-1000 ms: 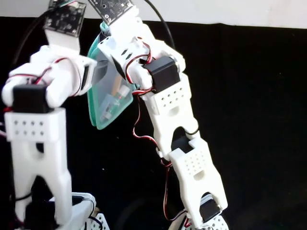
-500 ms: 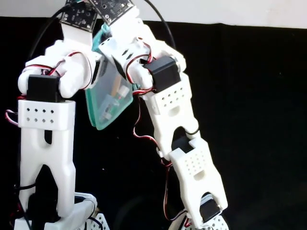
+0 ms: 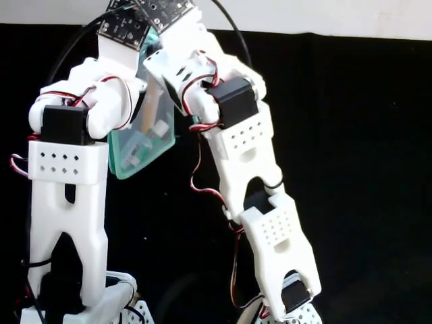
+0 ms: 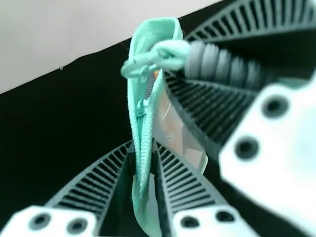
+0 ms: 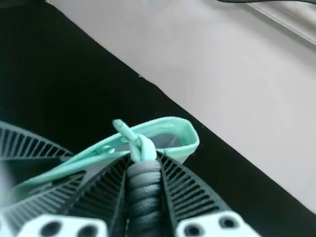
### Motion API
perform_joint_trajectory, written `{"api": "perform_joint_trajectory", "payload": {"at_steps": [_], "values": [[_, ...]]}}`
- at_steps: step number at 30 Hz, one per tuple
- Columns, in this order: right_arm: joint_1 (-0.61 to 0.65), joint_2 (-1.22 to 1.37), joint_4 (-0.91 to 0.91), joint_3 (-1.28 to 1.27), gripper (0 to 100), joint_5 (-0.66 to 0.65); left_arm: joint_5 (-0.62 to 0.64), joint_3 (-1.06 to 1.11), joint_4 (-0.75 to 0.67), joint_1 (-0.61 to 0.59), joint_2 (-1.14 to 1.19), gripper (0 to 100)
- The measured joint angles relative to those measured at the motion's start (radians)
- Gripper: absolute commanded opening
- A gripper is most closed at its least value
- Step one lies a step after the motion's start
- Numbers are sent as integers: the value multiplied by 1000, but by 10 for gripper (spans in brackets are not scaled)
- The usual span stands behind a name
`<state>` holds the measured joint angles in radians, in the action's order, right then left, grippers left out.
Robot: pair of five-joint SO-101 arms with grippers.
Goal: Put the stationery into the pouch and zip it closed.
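Observation:
The mint-green pouch hangs in the air between the two arms, and stationery shows through its clear side. My left gripper is shut on the pouch's zippered edge. My right gripper is shut on the green zipper pull at the pouch's end. From the left wrist, the right gripper holds that pull just beyond my own fingers. Seen from the high camera, the left arm stands beside the right arm, their wrists meeting above the pouch.
Black cloth covers the table. A pale strip lies beyond its far edge. Both arm bases stand at the near edge, and red wires hang by the right arm.
The left arm has swung in from the left and closed up to the pouch. The pouch has shifted a little up and to the left.

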<state>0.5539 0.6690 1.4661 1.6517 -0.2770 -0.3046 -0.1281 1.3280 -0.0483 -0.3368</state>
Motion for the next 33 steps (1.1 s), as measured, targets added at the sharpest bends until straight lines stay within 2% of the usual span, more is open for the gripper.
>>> {"api": "perform_joint_trajectory", "payload": {"at_steps": [13,19,23,26,30,33], "values": [[-189,9,-63,-2,5,-3,-5,-29,51,-21,-2,7],[-229,132,-150,0,5,-3,-6,-26,83,-23,2,7],[-316,226,-262,2,5,-3,-26,-28,123,-60,0,7],[-327,278,-361,2,5,-2,-29,-29,144,-75,0,7],[-474,339,-462,-2,5,3,-26,-18,190,-163,-3,7],[-522,359,-476,0,5,3,-25,-18,196,-193,-2,7]]}}
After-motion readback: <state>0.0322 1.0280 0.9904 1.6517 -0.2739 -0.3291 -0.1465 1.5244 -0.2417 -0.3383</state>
